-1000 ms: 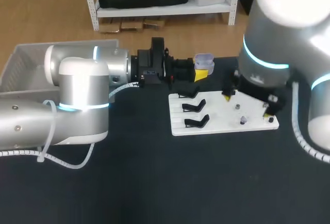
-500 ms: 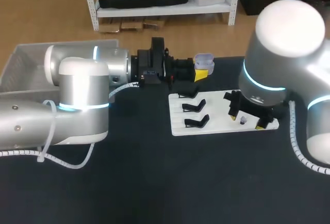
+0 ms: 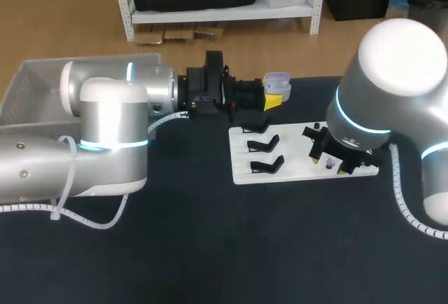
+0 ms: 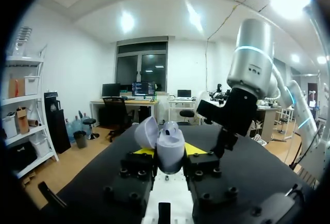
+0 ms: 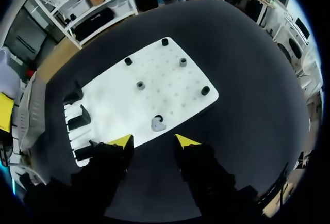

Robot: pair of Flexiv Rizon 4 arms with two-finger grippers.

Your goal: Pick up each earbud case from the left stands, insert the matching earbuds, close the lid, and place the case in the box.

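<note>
Your left gripper [image 4: 169, 150] is clenched on the pale lavender plastic earbud case [image 4: 170, 144], one yellow tip on either side of it, and the case's rounded lid [image 4: 146, 132] stands open, tilted back. From overhead you see that gripper holding the case in the air near the far edge of the black table [image 3: 210, 248], just beyond the far-left corner of the white rectangular pegboard [image 3: 294, 169]. Three black stands [image 3: 264, 153] sit in a row along the board's left edge, all of them bare. Over on the right half of the board hangs your right gripper [image 5: 153, 140], its fingers partly closed, touching nothing. Just ahead of the gap between them a small grey earbud [image 5: 158, 125] sits on a short black peg, close to the board's near edge. Short black pegs [image 5: 139, 85] are scattered across the board farther out, well apart from one another. The light grey box [image 3: 28, 83] sits at the table's far-left corner, partly hidden behind your left arm, and you cannot tell what is inside it.
</note>
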